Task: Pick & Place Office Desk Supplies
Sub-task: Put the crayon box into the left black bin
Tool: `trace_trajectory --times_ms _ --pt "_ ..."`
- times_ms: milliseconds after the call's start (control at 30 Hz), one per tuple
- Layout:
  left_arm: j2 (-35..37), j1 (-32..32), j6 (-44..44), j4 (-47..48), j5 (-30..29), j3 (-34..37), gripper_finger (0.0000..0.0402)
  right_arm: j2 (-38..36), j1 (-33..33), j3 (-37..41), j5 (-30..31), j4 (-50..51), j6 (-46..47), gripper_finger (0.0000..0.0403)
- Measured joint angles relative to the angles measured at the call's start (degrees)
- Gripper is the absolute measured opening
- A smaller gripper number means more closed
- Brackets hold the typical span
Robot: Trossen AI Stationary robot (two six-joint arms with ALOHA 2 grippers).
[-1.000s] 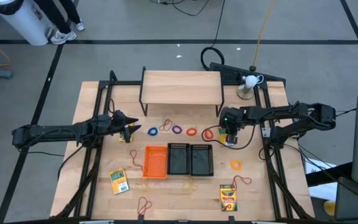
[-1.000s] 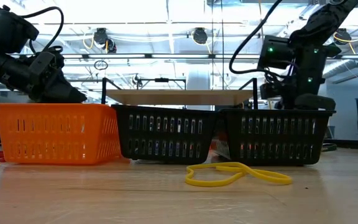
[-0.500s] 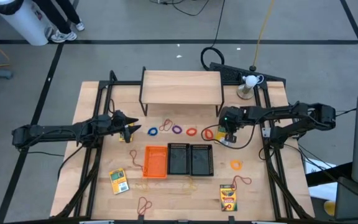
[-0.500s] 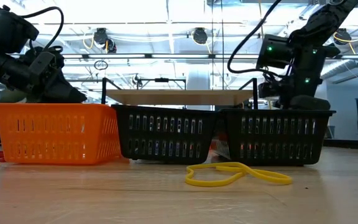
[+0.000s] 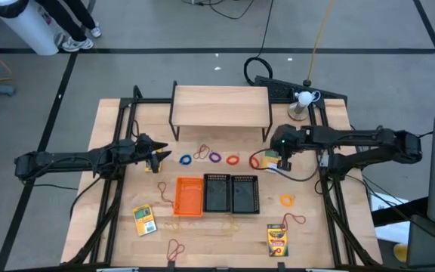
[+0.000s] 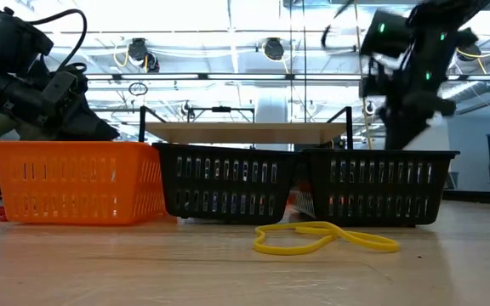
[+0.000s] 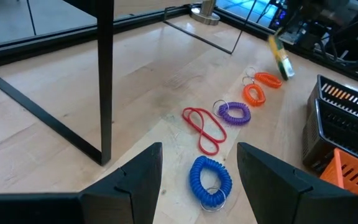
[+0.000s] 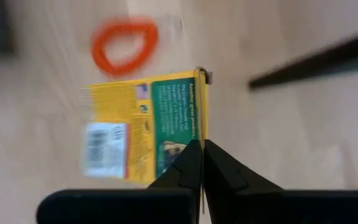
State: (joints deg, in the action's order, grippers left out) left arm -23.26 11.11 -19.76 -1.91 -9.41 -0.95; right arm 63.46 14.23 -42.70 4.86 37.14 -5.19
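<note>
1. Right gripper (image 8: 199, 158): fingers pinched together on the edge of a yellow-and-green crayon box (image 8: 145, 130), held clear above the table (image 5: 112, 121), just beyond the far right corner of the right black tray (image 5: 245, 193).
2. Left gripper (image 7: 197, 180): fingers half open and holding nothing, hovering above the table beyond the orange tray (image 5: 189, 196), near the blue coil loop (image 7: 209, 180).
3. Trays: orange, then two black, touching in a row at mid-table.
4. Loops beyond the trays: blue coil, red band (image 7: 204, 127), purple coil (image 7: 234, 112), two orange coils (image 7: 253, 93).
5. Nearer than the trays: a second crayon box (image 5: 144, 220), a third (image 5: 277, 239) and a yellow band (image 6: 326, 237).
</note>
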Motion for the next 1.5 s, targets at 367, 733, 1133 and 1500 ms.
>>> trace_trajectory --times_ms 367,733,1133,1500 --pt "0.01 0.0 -1.58 -0.02 -0.09 0.01 0.0207 -9.86 -6.58 -6.61 0.03 -0.11 4.13 0.0" --pt "0.01 0.0 -0.27 -0.82 -0.25 0.09 0.0207 -9.68 -17.23 -10.29 -0.37 -13.31 5.62 0.0" --pt "0.01 0.0 -5.48 -2.56 0.56 0.22 0.0207 -3.42 -26.57 -10.29 3.12 -29.43 2.97 0.0" --pt "0.01 -0.02 -6.46 -2.78 3.47 0.11 0.0207 7.14 -25.09 -10.27 4.4 -34.26 -0.24 0.0"
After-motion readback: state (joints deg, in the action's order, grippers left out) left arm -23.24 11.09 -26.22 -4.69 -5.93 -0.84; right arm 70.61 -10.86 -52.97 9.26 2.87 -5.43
